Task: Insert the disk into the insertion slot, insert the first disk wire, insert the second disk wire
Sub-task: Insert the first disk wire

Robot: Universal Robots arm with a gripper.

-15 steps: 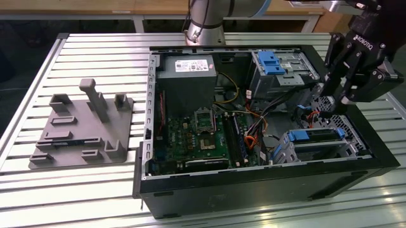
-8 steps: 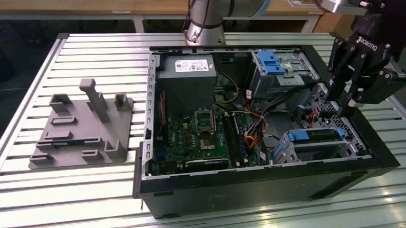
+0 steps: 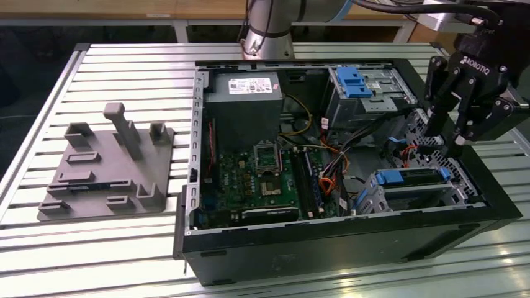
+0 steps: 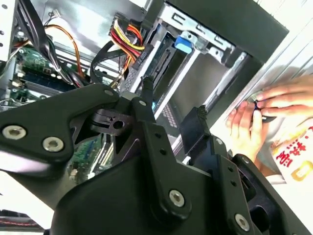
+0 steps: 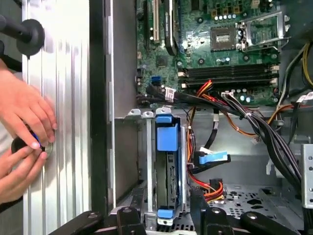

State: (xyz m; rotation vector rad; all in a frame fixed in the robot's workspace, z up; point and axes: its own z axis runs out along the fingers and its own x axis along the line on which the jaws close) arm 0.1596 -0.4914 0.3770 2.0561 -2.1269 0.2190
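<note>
The disk [image 3: 413,176] lies in the insertion slot [image 3: 418,197], the silver cage at the lower right of the exterior view, inside the open computer case [image 3: 331,239]. Its blue caddy is flanked by the cage walls, so it is judged to be seated, or nearly so. The gripper [image 3: 447,138] is held just above that cage and pointed down into the case. Its fingers [image 4: 151,132] are spread apart with nothing pinched between them, and no contact with the disk can be made out. This pose is judged to suit work around the bay.

In the first wrist view a blue-tipped wire [image 5: 213,157] is seen beside the cage, its end apart from the disk. A bundle of red and yellow wires [image 5: 211,188] lies near it, and whether that bundle is plugged in cannot be told. A person's hands [image 5: 24,117] are rested on the tabletop [image 3: 124,248] outside the case wall.
</note>
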